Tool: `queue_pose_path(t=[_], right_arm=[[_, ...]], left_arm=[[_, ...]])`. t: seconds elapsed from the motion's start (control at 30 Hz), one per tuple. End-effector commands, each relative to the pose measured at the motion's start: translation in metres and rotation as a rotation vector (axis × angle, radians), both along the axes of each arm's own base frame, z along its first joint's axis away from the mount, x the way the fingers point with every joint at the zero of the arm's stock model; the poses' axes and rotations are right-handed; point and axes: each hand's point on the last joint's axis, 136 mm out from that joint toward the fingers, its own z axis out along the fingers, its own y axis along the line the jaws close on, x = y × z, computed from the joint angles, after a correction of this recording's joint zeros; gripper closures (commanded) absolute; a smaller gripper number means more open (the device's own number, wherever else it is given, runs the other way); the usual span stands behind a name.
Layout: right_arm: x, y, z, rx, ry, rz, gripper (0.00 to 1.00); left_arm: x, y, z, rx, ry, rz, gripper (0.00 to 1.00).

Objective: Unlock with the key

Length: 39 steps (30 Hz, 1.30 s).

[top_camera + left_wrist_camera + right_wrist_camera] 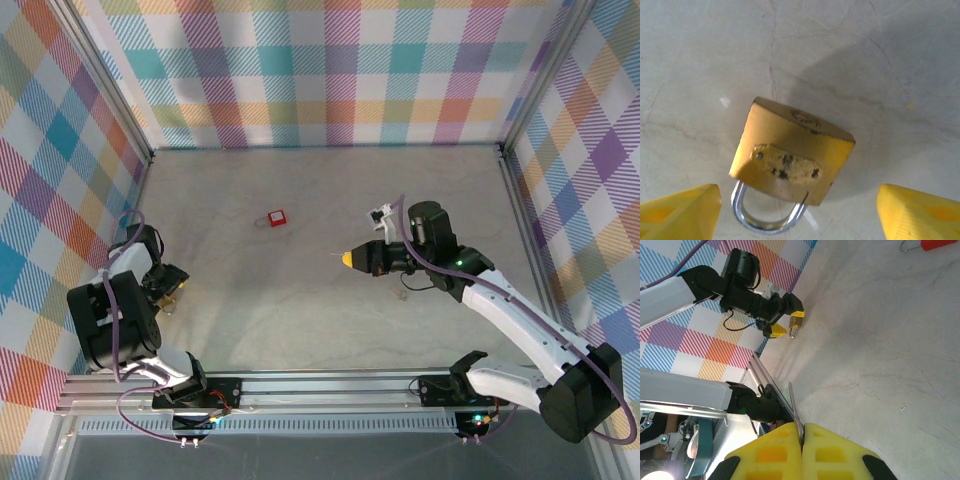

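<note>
A brass padlock [790, 155] lies flat on the table with its steel shackle [760, 220] pointing toward the left wrist camera. My left gripper [798, 205] is open, one yellow finger on each side of the padlock and neither touching it. Seen from above, the left gripper [170, 284] is low at the table's left edge. My right gripper [347, 259] hovers mid-table, shut on the key [795, 407], whose thin metal blade sticks out from between the pressed yellow fingers [770, 452]. The right wrist view looks toward the left gripper [782, 322] and the brass padlock [797, 320].
A small red padlock [276, 217] lies toward the back of the table, between the two arms. Plaid walls [330, 70] close off the back and both sides. An aluminium rail [330, 390] runs along the near edge.
</note>
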Motion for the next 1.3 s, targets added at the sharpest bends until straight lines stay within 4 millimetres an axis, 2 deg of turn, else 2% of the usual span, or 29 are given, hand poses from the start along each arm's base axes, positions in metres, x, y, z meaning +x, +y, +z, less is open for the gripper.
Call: queue_pose_path(t=[0.0, 0.27, 0.5, 0.63, 0.8, 1.0, 1.1, 1.27], right_arm=[[-0.001, 0.001, 0.001, 0.012, -0.018, 0.034, 1.00], [0.005, -0.001, 0.000, 0.013, -0.006, 0.029, 1.00], [0.011, 0.001, 0.002, 0.018, -0.003, 0.030, 1.00], [0.011, 0.001, 0.002, 0.013, -0.001, 0.028, 1.00], [0.014, -0.005, 0.002, -0.019, -0.010, 0.005, 1.00], [0.025, -0.032, -0.013, -0.072, 0.098, -0.103, 1.00], [0.030, -0.049, -0.029, -0.109, 0.166, -0.160, 1.00], [0.031, -0.070, -0.041, -0.147, 0.215, -0.227, 1.00]], left_arm=[[0.006, 0.004, -0.006, -0.010, -0.001, -0.020, 0.23], [0.014, -0.010, -0.014, -0.079, -0.025, -0.100, 0.38], [0.007, -0.025, -0.022, -0.111, -0.011, -0.154, 0.52], [0.017, -0.046, -0.024, -0.113, -0.009, -0.251, 0.54], [0.040, -0.096, -0.027, -0.104, -0.010, -0.455, 0.57], [0.062, -0.170, -0.023, -0.084, -0.026, -0.789, 0.60], [0.063, -0.206, -0.020, -0.073, 0.006, -0.985, 0.63], [0.045, -0.259, -0.017, -0.008, 0.063, -1.300, 0.68]])
